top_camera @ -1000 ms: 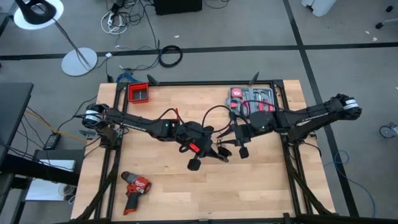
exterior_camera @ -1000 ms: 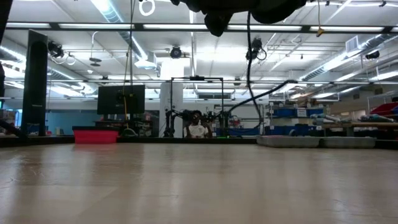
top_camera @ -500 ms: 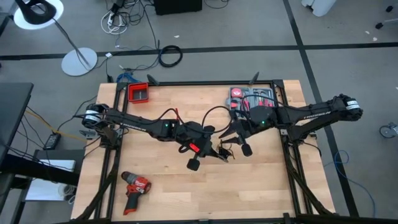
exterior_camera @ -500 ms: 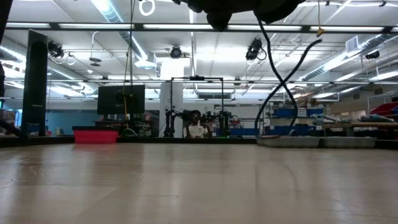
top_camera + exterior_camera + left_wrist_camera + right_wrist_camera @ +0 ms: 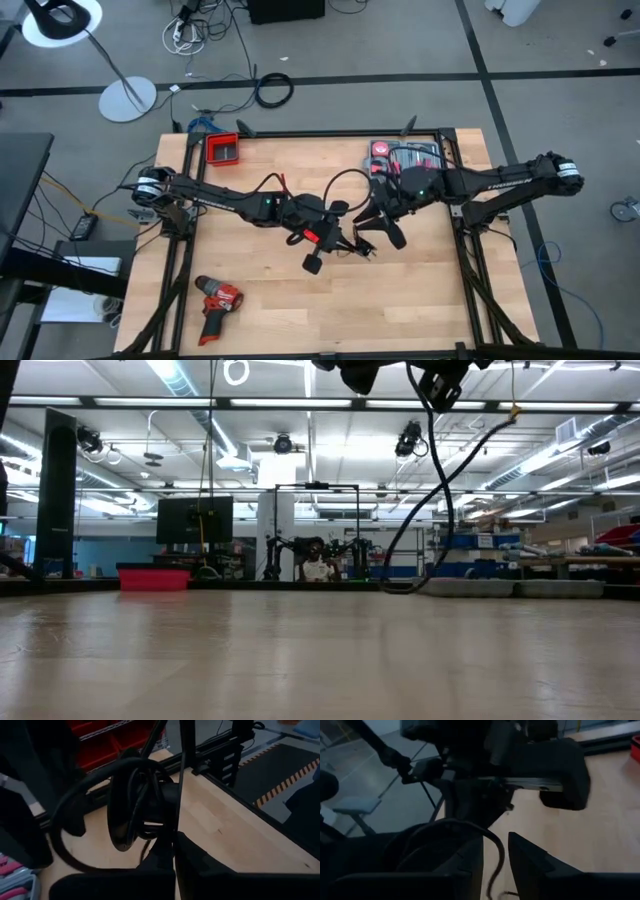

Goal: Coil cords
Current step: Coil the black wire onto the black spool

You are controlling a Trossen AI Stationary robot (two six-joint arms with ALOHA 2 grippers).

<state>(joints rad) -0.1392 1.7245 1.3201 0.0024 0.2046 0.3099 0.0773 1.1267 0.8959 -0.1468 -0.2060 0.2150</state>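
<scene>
The thin black cord hangs between my two grippers above the middle of the table. Several of its turns form a small coil (image 5: 134, 805) at my left gripper (image 5: 343, 240), which is shut on it. A free loop of the cord (image 5: 345, 185) arches toward the far side. My right gripper (image 5: 496, 849) stands close to the right of the left one, fingers apart, with one strand (image 5: 495, 840) running between them. In the low view the cord (image 5: 432, 490) hangs down from the grippers, and its low bend (image 5: 400, 586) reaches the table's far part. My left gripper pinches the coil's near side (image 5: 161, 829) between its two shut fingers, several turns together. The fingers slant down and lie across the turns. The coil stands on edge above the fingertips, clear of the table, and a single strand (image 5: 181, 770) runs away from the pinch.
A red drill (image 5: 218, 300) lies near the table's front left. A red bin (image 5: 224, 150) sits at the far left corner, a tool tray (image 5: 405, 158) at the far right. A thicker cable ring (image 5: 273, 90) lies on the floor beyond the table.
My right gripper has rolled about its own line and shifted slightly toward the left gripper. The free cord below the grippers has swung a little and still hangs in a long loop whose low bend reaches down by the table's far part.
</scene>
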